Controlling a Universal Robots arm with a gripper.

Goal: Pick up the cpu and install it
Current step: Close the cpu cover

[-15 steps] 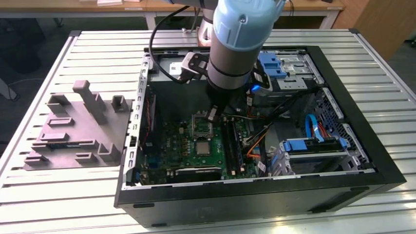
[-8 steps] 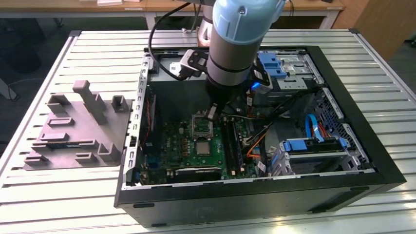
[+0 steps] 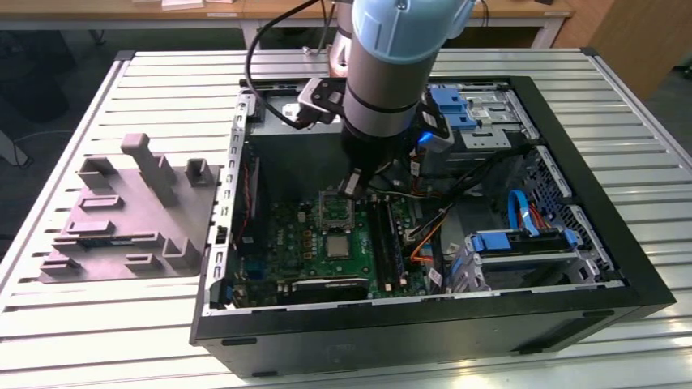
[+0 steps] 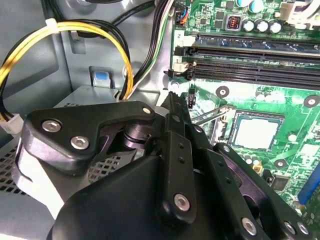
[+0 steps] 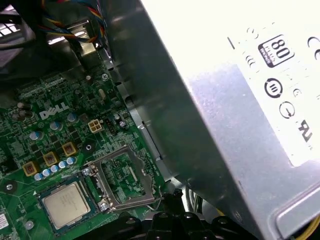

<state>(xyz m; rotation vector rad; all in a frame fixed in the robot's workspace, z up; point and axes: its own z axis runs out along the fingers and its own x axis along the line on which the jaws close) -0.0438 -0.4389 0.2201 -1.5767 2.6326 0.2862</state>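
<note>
The cpu (image 3: 339,245) is a small silvery square lying flat in its socket on the green motherboard (image 3: 313,259), inside the open computer case. Both wrist views show the cpu (image 4: 259,132) (image 5: 65,201) seated in the socket. The socket's metal load plate (image 5: 125,180) stands flipped open beside it, and its lever (image 4: 210,115) is raised. My gripper (image 3: 355,185) hangs above the board just beyond the open plate, apart from the cpu. Its black fingers (image 4: 175,145) come together at the tips, shut, with nothing visible between them.
A grey moulded fixture (image 3: 130,219) sits on the slatted table at the exterior view's left. In the case, the silver power supply (image 5: 240,100) is close to the arm. Memory slots (image 4: 250,55), yellow cables (image 4: 75,30) and blue-handled drive cages (image 3: 519,243) crowd the area.
</note>
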